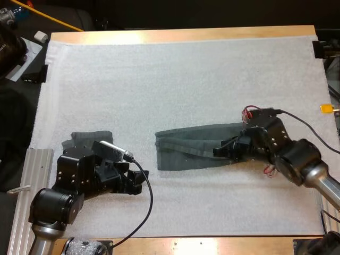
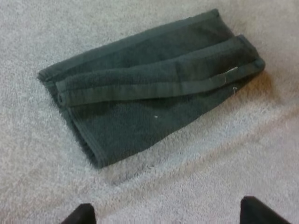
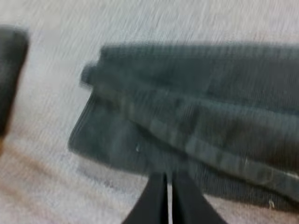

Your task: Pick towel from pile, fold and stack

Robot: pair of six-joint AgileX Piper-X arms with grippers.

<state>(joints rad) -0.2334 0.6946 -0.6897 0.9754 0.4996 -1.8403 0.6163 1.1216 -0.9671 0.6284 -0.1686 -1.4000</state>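
A dark grey-green towel (image 1: 194, 146) lies on the white mat, folded into a long band with a thick hem ridge along it (image 2: 154, 84) (image 3: 196, 121). My right gripper (image 1: 220, 151) is low over the towel's right part. Its fingers (image 3: 159, 198) touch each other at the towel's near edge, and no cloth shows between them. My left gripper (image 1: 137, 181) is to the left of the towel, apart from it. Its fingertips (image 2: 84, 215) stand wide apart over bare mat. A second dark towel (image 1: 87, 141) lies folded behind my left arm.
An aluminium rail (image 1: 37, 164) runs along the mat's left side near my left arm. The mat's far half (image 1: 175, 79) is open white surface. Bags and clutter (image 1: 16, 48) sit beyond the table's far left corner.
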